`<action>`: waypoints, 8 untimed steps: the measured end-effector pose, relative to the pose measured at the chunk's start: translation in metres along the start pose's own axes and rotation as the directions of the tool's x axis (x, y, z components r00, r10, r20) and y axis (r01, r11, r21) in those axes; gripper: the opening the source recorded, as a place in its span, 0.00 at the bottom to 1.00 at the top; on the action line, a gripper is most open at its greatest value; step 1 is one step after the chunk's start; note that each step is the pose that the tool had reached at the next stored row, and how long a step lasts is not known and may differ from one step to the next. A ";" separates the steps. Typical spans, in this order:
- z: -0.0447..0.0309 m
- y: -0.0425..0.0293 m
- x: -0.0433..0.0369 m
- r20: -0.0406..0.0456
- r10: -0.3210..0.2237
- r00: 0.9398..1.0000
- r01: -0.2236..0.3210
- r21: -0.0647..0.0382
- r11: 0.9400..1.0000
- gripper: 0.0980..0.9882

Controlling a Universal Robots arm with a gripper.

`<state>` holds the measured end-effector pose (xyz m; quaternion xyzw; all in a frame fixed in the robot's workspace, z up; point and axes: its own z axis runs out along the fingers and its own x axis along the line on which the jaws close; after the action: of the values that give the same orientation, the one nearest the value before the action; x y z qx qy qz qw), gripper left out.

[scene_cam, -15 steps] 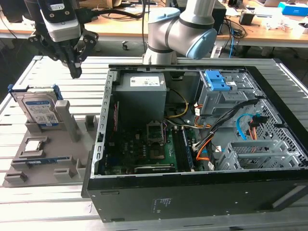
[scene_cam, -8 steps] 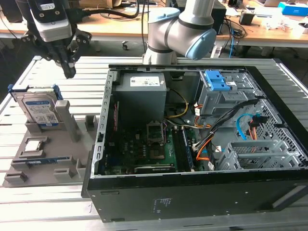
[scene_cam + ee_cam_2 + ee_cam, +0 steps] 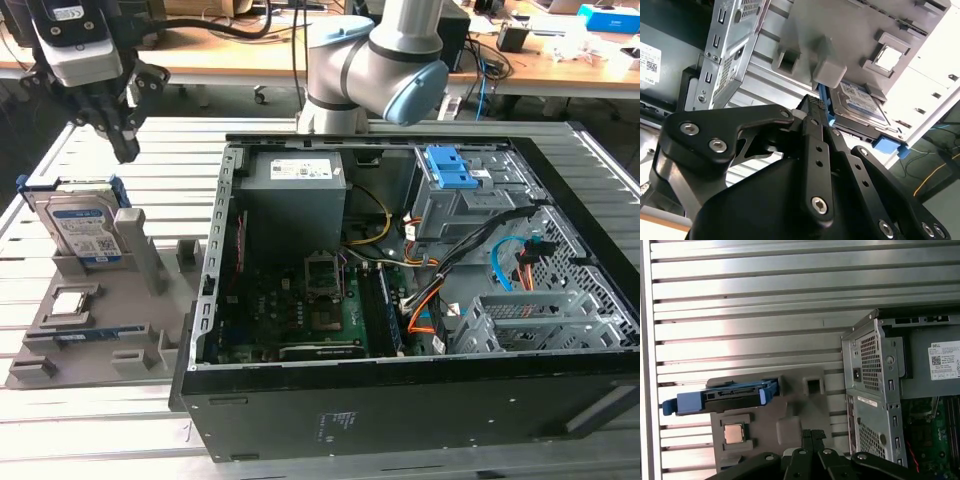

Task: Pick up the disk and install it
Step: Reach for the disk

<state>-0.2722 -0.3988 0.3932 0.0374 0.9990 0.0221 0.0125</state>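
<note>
Gripper [image 3: 127, 150] hung closed and empty near the disk [image 3: 85, 228]; dropping like that, it'd probably knock it off the grey holder [image 3: 100, 335].

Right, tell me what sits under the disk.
The disk stands on edge in a slot of the grey fixture, which lies on the slatted table. Its lower edge is hidden inside the slot, so the contact there cannot be seen.
</note>
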 end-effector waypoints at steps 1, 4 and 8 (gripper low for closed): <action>0.0000 -0.0001 0.0016 0.000 0.000 1.000 0.000 0.000 1.000 0.01; -0.0001 -0.0004 0.0058 0.000 0.000 1.000 0.000 0.000 1.000 0.01; -0.0004 -0.0012 0.0157 0.000 0.000 1.000 0.000 0.000 1.000 0.01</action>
<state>-0.2880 -0.3989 0.3931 0.0374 0.9990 0.0221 0.0125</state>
